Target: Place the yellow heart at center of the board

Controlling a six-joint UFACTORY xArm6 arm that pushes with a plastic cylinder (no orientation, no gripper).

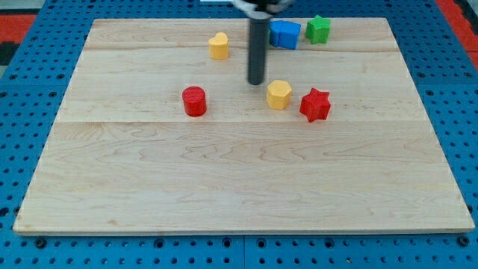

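The yellow heart [218, 45] sits near the view's top, left of the middle of the wooden board [239, 172]. My tip [256, 81] rests on the board below and to the right of the heart, a short gap apart from it. A yellow hexagon [278, 95] lies just right of my tip, not touching it. A red star [315, 104] lies right of the hexagon. A red cylinder [194, 101] stands to the left of my tip.
A blue block [284, 34] and a green star [318, 29] sit at the view's top, right of the rod. A blue pegboard [30, 97] surrounds the board.
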